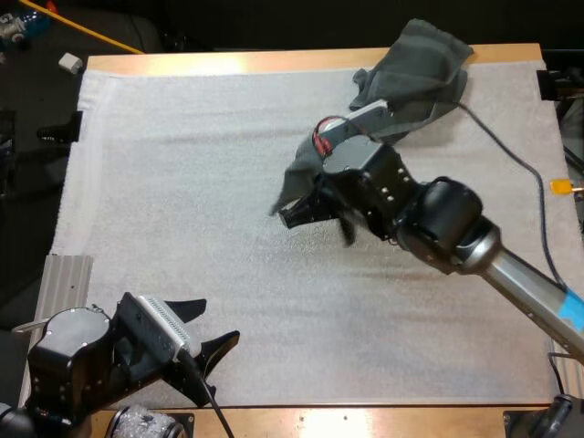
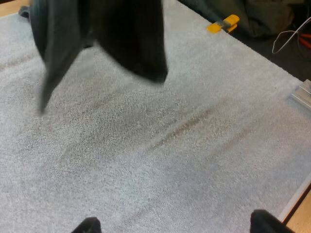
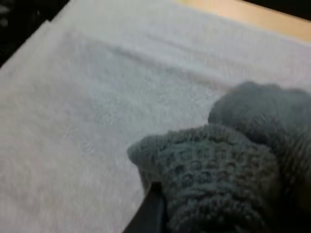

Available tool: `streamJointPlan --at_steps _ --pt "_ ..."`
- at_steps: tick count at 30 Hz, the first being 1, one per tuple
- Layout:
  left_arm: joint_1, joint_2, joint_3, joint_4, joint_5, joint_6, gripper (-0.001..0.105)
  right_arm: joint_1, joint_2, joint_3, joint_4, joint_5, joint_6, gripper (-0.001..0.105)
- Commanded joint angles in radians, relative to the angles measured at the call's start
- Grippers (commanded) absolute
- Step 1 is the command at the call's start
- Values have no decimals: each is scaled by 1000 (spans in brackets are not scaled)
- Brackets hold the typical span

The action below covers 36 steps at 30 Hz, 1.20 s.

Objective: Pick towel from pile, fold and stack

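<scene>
The right end effector (image 1: 319, 215) sits just past the middle of the mat (image 1: 182, 182), toward 1 o'clock. It is pinching one corner of the dark grey-green towel (image 1: 420, 73). In the right wrist view the cloth (image 3: 218, 184) bunches over a black finger (image 3: 150, 213). The rest of the towel trails back to a crumpled heap at 1 o'clock, partly over the far edge of the counter (image 1: 274, 62).

The left end effector (image 1: 208, 330) waits at 7 o'clock, well apart from the cloth, with its fingers (image 2: 88, 226) spread over bare mat.

The likeliest failure, I judge, is a slip. The grip seems to be on a small bunch of cloth, and the heap's drag could pull it free. A hard pull could also tip the heap off the far edge. If a second towel hides in the heap, it might be dragged along too.

The count is two end effectors, one mat and one counter. There is one towel mass, and I cannot tell whether it holds more than one towel.
</scene>
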<state>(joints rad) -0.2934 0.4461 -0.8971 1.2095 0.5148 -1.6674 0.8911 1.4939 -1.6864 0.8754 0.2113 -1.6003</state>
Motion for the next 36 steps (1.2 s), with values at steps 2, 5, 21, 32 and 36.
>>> streamJointPlan --at_steps 2,5,21,32,36 --pt "-5 2 -5 10 9 -4 60 0 -14 -50 88 -18 6 0" --pt "-6 3 -5 9 9 -5 60 0 -13 -48 141 -67 20 0" --pt "-5 0 -5 2 8 -5 60 -4 82 99 209 -222 10 0" --pt "-6 6 -5 2 9 -5 60 -14 153 178 189 -323 37 30" --pt "-7 6 -5 7 11 -4 60 -30 150 174 186 -347 46 72"
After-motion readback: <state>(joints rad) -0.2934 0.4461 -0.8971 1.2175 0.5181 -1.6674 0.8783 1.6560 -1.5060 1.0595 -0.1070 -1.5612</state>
